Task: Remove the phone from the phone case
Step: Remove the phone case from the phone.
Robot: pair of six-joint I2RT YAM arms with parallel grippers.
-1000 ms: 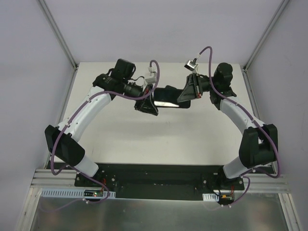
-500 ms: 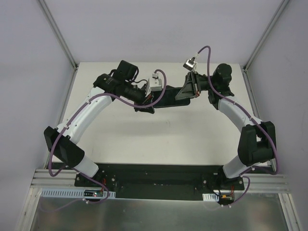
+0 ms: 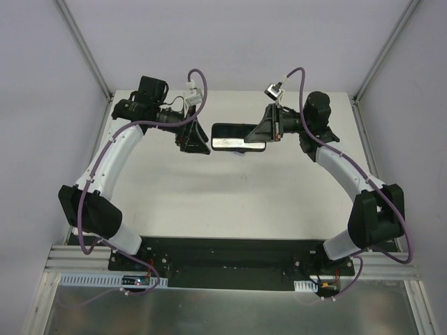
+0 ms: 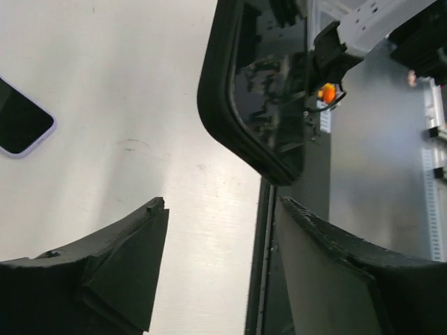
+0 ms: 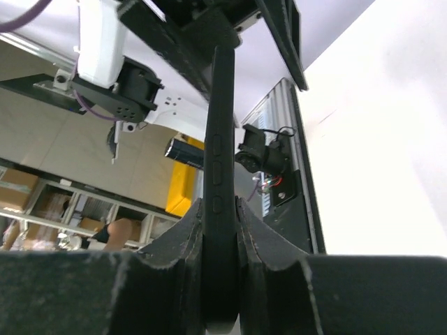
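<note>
In the top view, your right hand (image 3: 269, 132) is clenching the right end of the black phone case (image 3: 237, 137) over the surface (image 3: 230, 195), while your left hand (image 3: 199, 143) is standing released just beside its left end, apart from it. In the left wrist view, the phone (image 4: 272, 84) is sitting glossy-faced inside the case rim ahead of your gaping fingers (image 4: 126, 265), and a dark slab with a pale rim (image 4: 17, 122) is lying on the surface at far left. In the right wrist view, both pads (image 5: 181, 237) are pressing the case's button edge between them.
</note>
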